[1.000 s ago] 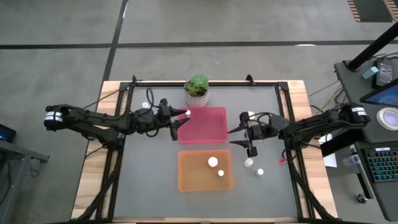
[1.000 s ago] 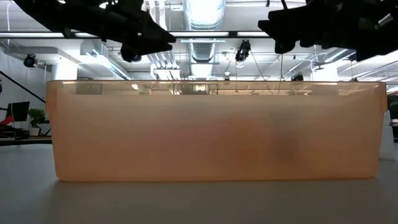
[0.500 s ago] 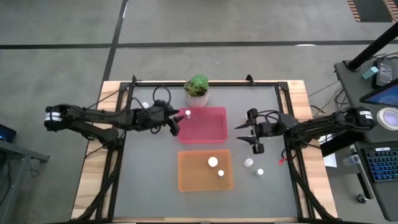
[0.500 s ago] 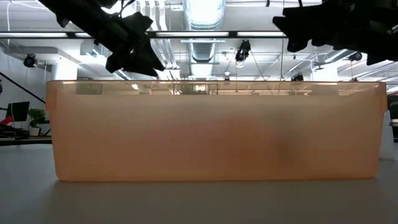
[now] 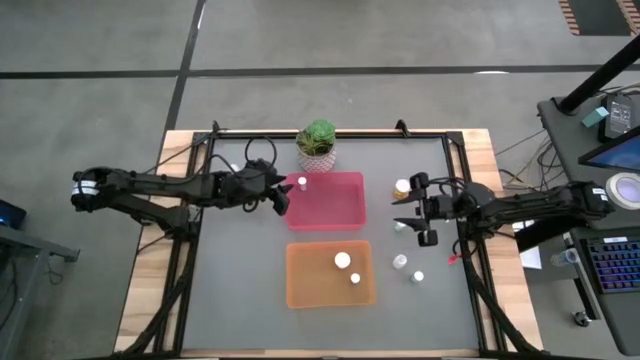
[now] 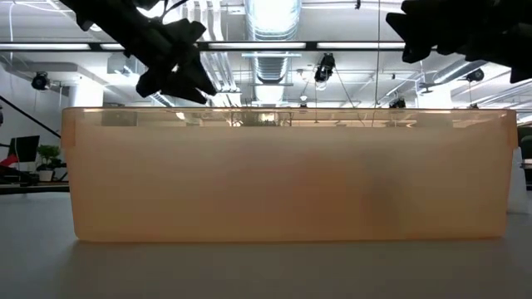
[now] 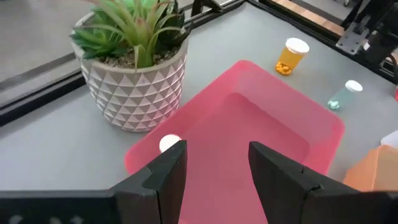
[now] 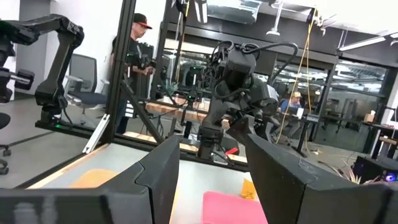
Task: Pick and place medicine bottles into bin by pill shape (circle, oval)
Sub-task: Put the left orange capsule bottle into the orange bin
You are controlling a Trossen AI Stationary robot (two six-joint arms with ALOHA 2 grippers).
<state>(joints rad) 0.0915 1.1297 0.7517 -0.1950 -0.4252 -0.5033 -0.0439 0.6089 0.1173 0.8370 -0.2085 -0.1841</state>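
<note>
A pink tray point(image 5: 328, 200) lies behind an orange tray point(image 5: 330, 274). One white-capped medicine bottle point(image 7: 169, 144) stands in the pink tray's far left corner, and two bottles point(image 5: 342, 260) point(image 5: 355, 278) stand in the orange tray. On the mat to the right are an orange bottle point(image 5: 402, 187), a pale bottle point(image 5: 400, 226) and two more bottles point(image 5: 400, 261) point(image 5: 418, 276). My left gripper point(image 7: 214, 167) hovers open over the pink tray's left edge, beside the corner bottle. My right gripper point(image 5: 410, 212) hangs open above the mat between the orange and pale bottles, holding nothing.
A green potted plant point(image 5: 317, 143) stands just behind the pink tray, close to my left gripper. The orange tray's wall point(image 6: 283, 174) fills the low view. A black frame point(image 5: 330, 133) edges the mat. Bare mat lies left of both trays.
My right gripper has drawn back toward the table's right edge, uncovering the orange bottle. My left gripper has stayed at the pink tray's left edge and tipped its fingers downward. The bottles have not moved.
</note>
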